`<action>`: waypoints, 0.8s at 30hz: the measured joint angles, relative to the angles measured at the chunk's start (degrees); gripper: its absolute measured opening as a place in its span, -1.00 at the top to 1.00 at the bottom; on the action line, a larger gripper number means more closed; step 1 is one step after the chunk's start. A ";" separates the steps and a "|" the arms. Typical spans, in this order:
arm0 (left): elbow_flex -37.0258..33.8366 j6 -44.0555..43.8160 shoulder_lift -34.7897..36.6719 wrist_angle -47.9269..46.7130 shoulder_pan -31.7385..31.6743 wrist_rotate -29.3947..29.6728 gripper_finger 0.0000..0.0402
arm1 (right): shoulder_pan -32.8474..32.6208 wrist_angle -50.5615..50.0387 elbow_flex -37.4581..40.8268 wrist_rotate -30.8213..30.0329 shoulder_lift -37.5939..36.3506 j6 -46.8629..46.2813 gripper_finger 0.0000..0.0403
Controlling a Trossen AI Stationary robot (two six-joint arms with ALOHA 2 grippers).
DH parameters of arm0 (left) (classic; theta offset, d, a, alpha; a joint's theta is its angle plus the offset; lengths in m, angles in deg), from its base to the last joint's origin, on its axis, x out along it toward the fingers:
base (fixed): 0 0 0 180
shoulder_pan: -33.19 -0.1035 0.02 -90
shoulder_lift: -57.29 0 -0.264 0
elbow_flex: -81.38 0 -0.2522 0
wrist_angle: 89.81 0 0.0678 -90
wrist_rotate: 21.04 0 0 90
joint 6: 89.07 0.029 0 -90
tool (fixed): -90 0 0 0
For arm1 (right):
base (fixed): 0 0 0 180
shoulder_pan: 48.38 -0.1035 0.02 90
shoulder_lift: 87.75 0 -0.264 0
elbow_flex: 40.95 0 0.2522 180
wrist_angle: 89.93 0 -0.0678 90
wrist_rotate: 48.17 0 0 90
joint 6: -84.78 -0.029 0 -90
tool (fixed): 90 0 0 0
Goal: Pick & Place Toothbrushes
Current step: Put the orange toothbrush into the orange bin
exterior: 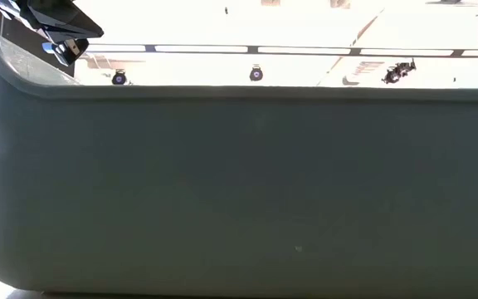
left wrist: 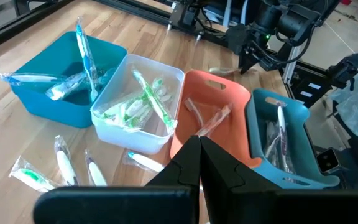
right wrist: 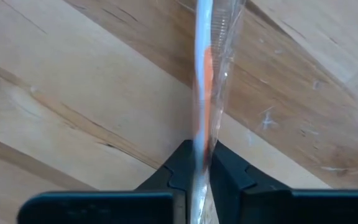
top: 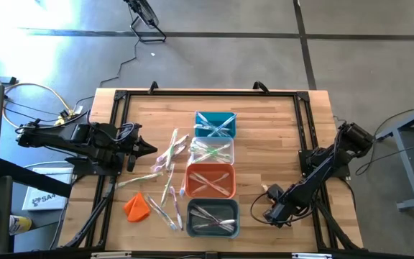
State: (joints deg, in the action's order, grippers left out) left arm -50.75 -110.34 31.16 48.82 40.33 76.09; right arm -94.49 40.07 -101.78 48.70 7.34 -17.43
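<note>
Four bins stand in a row down the table's middle: teal, clear, orange and grey, each with toothbrushes inside. More wrapped toothbrushes lie loose on the wood left of the bins. My right gripper points down at the table right of the grey bin, shut on one clear-wrapped toothbrush with an orange part. My left gripper hovers shut and empty left of the loose toothbrushes. My right gripper pinches the wrapped toothbrush between its two fingers, on its two long sides. The fingers come from above, pointing down, and lie across the toothbrush. The toothbrush runs on past the fingers close over the wood; whether it rests there I cannot tell.
A small orange cloth-like lump lies near the table's near left corner. A black frame runs round the tabletop. The grey bin's wall fills the low view. Bare wood shows right of the bins.
</note>
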 joint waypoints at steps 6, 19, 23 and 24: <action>0.00 0.00 0.00 -0.01 0.00 0.00 1.00 | 0.03 0.02 0.00 0.35 -0.10 0.00 0.88; 0.00 0.00 0.02 0.00 0.00 -0.02 1.00 | -0.06 -1.06 0.11 -2.49 -6.25 0.03 0.89; 0.00 0.00 0.02 0.00 -0.02 -0.02 1.00 | 0.10 -1.36 0.09 -5.13 -8.09 0.32 0.90; 0.00 0.00 0.02 0.01 -0.01 -0.02 1.00 | 0.33 -1.55 0.09 -5.63 -8.41 0.47 0.90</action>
State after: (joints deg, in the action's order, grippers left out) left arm -50.75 -110.34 31.18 48.83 40.32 76.07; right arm -94.16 38.53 -101.69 43.07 -1.07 -16.96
